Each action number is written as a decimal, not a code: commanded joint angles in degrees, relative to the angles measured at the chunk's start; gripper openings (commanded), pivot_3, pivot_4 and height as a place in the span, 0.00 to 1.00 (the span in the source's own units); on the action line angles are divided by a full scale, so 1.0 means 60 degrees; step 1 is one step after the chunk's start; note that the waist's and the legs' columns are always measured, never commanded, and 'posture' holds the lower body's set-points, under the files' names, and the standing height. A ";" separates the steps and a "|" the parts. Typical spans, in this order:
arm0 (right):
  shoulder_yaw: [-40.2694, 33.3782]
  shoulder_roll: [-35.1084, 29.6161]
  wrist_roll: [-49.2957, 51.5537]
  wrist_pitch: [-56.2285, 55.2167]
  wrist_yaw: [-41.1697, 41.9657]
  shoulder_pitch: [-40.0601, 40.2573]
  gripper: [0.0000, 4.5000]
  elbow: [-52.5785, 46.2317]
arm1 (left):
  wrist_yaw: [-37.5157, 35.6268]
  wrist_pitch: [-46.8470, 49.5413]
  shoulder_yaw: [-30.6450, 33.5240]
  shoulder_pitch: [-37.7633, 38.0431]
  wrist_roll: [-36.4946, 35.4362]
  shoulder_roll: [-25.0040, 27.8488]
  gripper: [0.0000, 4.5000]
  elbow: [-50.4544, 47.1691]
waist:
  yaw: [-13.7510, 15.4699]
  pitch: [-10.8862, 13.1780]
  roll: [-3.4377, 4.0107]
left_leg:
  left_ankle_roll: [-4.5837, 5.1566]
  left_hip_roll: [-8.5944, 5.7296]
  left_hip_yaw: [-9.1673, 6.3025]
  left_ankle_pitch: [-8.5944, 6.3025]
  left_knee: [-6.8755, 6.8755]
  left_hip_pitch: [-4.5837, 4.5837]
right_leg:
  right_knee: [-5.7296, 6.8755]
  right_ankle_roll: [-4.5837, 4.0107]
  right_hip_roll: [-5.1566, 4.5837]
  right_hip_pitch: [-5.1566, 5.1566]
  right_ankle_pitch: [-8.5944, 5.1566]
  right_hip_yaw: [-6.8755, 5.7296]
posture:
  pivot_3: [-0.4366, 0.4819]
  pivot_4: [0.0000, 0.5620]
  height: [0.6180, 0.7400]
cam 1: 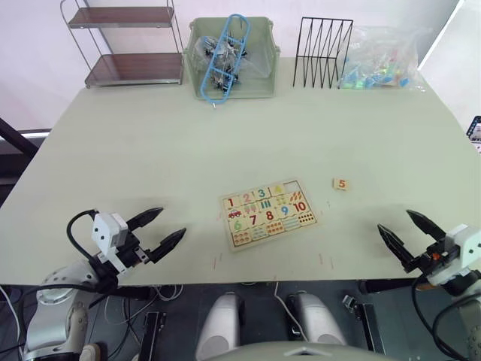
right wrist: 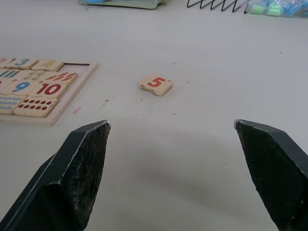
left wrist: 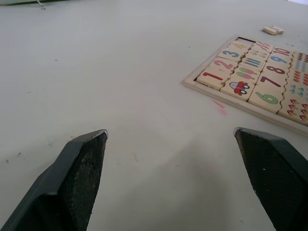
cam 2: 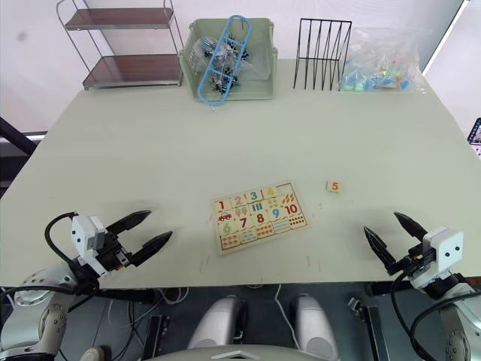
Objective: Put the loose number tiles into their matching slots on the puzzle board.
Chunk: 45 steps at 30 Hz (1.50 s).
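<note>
The wooden puzzle board (cam 1: 267, 213) lies near the table's front edge, at its middle. Tiles 1 to 4 sit in its top row, and one empty slot (right wrist: 77, 65) shows at that row's right end. A loose tile with an orange 5 (cam 1: 340, 183) lies on the table just right of the board, also seen as the 5 tile (right wrist: 155, 84). My left gripper (cam 1: 157, 229) hovers open at the front left, well left of the board. At the front right my right gripper (cam 1: 406, 231) is open too, with the 5 tile ahead of it.
Along the back stand a two-shelf metal rack (cam 1: 128, 45), a green bin (cam 1: 231, 60) holding a blue object, a black wire rack (cam 1: 325, 53) and a clear bag of coloured pieces (cam 1: 382, 62). Small red marks (left wrist: 219, 107) dot the table near the board.
</note>
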 commanded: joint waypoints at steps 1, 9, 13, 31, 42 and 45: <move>-0.0080 -0.0051 0.0016 -0.0234 -0.0160 0.0046 0.96 -0.0273 | 0.0165 0.0058 0.0216 -0.0016 -0.0120 0.0054 1.00 -0.0395 | 0.0002 0.0000 0.0000 | 0.0000 0.0000 0.0000 0.0000 0.0000 0.0000 | 0.0000 -0.0001 0.0000 0.0000 0.0000 0.0000 | 0.48 0.27 1.00; 0.0295 -0.0056 -0.0150 -0.0365 -0.0271 0.0019 0.96 -0.0270 | 0.0353 0.0355 0.0204 -0.0009 -0.0116 0.0189 1.00 -0.0762 | 0.0002 0.0000 0.0000 | 0.0000 -0.0001 0.0000 0.0000 0.0000 0.0000 | 0.0000 -0.0007 0.0001 0.0000 0.0004 0.0000 | 0.48 0.27 1.00; 0.0421 -0.0048 -0.0254 -0.0444 -0.0310 -0.0019 0.96 -0.0226 | 0.0347 0.0464 0.0224 -0.0080 -0.0126 0.0264 1.00 -0.0781 | 0.0001 0.0000 0.0000 | 0.0000 -0.0002 0.0000 0.0000 0.0000 0.0001 | 0.0001 -0.0006 0.0003 0.0000 0.0003 -0.0001 | 0.48 0.27 1.00; 0.0636 -0.0210 -0.0263 -0.0704 -0.0105 -0.0389 0.96 0.0252 | 0.0377 0.0488 0.0118 -0.0216 -0.0023 0.0342 1.00 -0.0858 | 0.0004 -0.0001 -0.0001 | 0.0000 -0.0006 0.0000 0.0000 0.0001 0.0001 | 0.0002 -0.0008 0.0004 0.0001 0.0006 0.0000 | 0.48 0.27 1.00; 0.0758 -0.0252 -0.0197 -0.0588 -0.0087 -0.0536 0.96 0.0286 | 0.0104 0.0454 0.0182 -0.0149 -0.0078 0.0404 1.00 -0.0815 | 0.0003 -0.0001 -0.0001 | 0.0000 -0.0008 0.0001 0.0000 0.0001 0.0001 | 0.0003 -0.0009 0.0005 0.0002 0.0007 0.0000 | 0.48 0.27 1.00; 0.0742 -0.0264 -0.0220 -0.0721 0.0019 -0.0466 0.96 0.0450 | -0.0090 0.0301 0.0154 -0.0148 -0.0045 0.0369 1.00 -0.0661 | 0.0005 -0.0001 -0.0001 | 0.0000 -0.0009 0.0000 0.0000 0.0002 0.0001 | 0.0003 -0.0009 0.0004 0.0003 0.0008 -0.0001 | 0.48 0.27 1.00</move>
